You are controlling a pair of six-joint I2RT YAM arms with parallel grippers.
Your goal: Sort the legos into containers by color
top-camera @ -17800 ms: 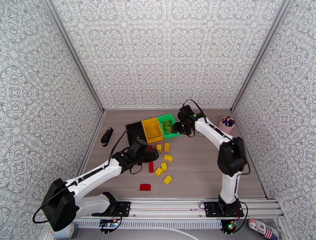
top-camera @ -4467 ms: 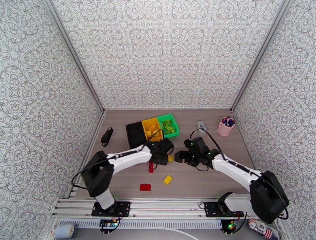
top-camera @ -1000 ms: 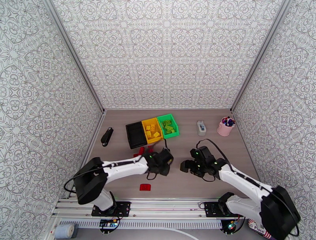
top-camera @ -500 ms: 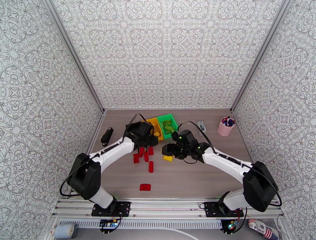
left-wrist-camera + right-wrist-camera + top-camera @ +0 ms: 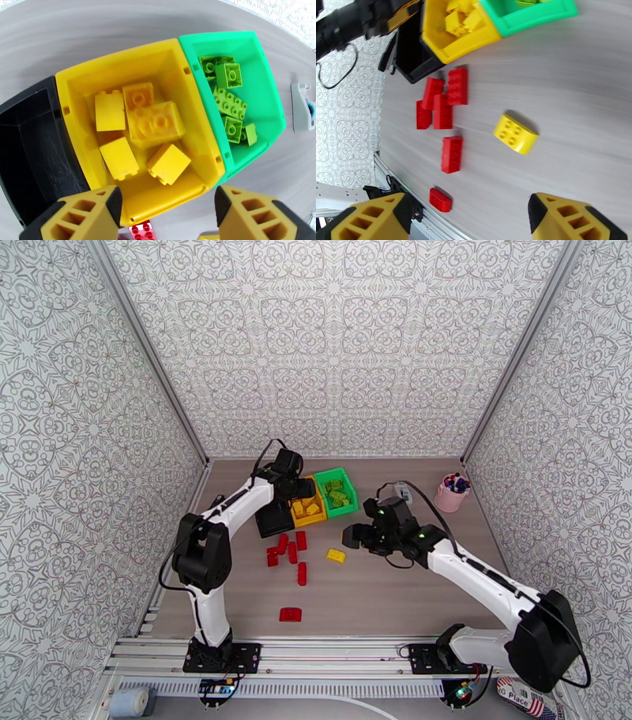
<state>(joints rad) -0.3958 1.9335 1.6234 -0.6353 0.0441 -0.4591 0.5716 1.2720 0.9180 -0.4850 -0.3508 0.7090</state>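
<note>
Three joined bins stand at the back left of the table: black point(image 5: 271, 520), yellow point(image 5: 306, 508) and green point(image 5: 337, 491). My left gripper point(image 5: 294, 486) hovers open over the yellow bin point(image 5: 79, 130), which holds several yellow legos point(image 5: 154, 122). Green legos point(image 5: 229, 103) lie in the green bin point(image 5: 260, 79). The black bin point(image 5: 27, 150) looks empty. Several red legos point(image 5: 291, 550) and one yellow lego point(image 5: 336, 556) lie on the table. My right gripper point(image 5: 353, 536) is open, above and right of that yellow lego point(image 5: 515, 133), holding nothing.
A pink cup point(image 5: 452, 493) stands at the back right. Beside it lies a small white device point(image 5: 404, 491). One red lego point(image 5: 291, 614) lies alone near the front rail. Patterned walls close in the table on three sides.
My left gripper has moved back from the red legos to above the yellow bin. My right gripper has pulled a little to the right, away from the yellow lego on the table.
</note>
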